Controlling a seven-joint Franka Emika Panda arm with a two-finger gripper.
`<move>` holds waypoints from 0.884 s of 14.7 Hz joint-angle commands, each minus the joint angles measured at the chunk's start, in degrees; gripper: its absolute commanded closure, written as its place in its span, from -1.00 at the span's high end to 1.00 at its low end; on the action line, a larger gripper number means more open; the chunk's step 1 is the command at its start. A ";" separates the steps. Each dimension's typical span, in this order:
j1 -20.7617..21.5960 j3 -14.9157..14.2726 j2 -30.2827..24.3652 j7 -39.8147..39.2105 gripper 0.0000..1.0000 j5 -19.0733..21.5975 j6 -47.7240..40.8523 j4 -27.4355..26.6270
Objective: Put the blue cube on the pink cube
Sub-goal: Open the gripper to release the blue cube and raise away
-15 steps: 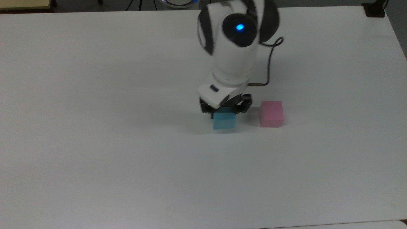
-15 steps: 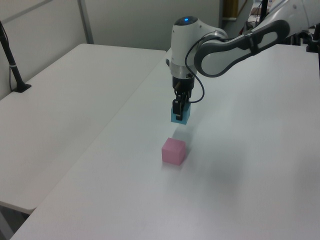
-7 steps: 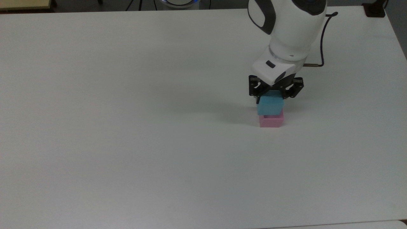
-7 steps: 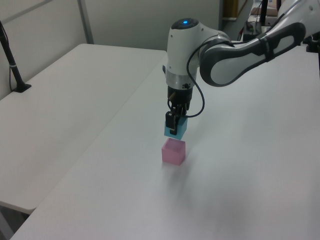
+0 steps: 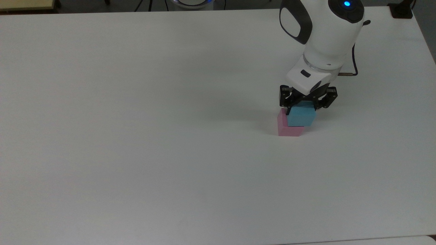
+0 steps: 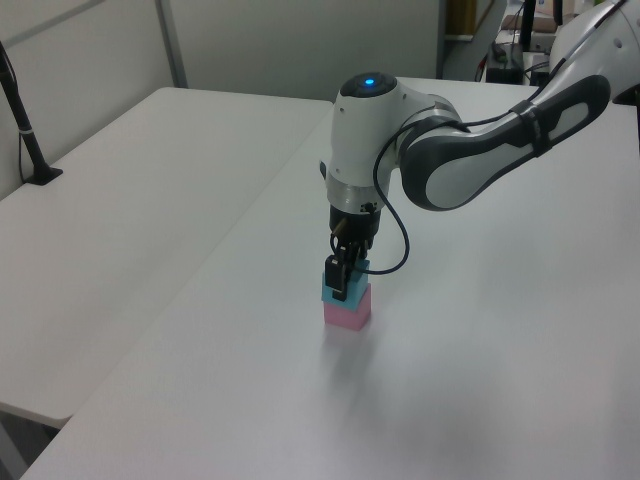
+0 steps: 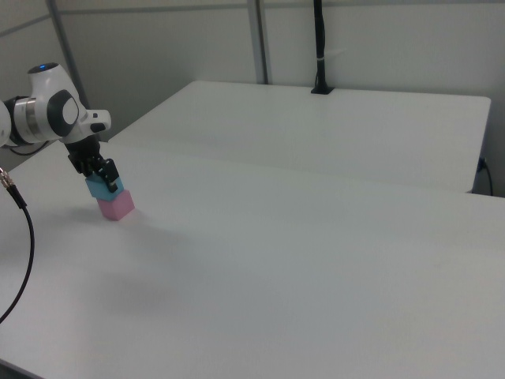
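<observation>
The blue cube [image 5: 300, 116] [image 6: 328, 295] [image 7: 99, 189] rests on top of the pink cube [image 5: 284, 128] [image 6: 349, 310] [image 7: 117, 206] on the white table [image 5: 136, 136]. In the top view it sits shifted toward the top view's right, leaving a pink strip bare on the left. My gripper [image 5: 307, 102] [image 6: 339, 282] [image 7: 101, 175] comes straight down from above and is opening to let go of the blue cube, with a black finger on each side.
The white arm [image 6: 470, 150] reaches in from the left view's upper right, with a dark cable [image 5: 354, 64] looping beside the wrist. A black post [image 6: 25, 130] stands on the neighbouring table at the left view's left.
The gripper carried the blue cube from beside the pink cube to over it and lowered it onto the pink cube's top.
</observation>
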 commanded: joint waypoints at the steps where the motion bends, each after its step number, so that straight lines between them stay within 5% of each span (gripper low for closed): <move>1: 0.58 -1.11 -1.14 0.88 1.00 -1.04 0.98 0.48; 6: -2.39 -1.38 -11.50 -5.15 1.00 -0.34 -8.31 -0.65; 11: -14.94 -1.38 -24.76 -27.28 1.00 2.47 -22.46 -7.67; 13: -21.27 -1.47 -26.63 -27.86 1.00 2.13 -26.96 -7.86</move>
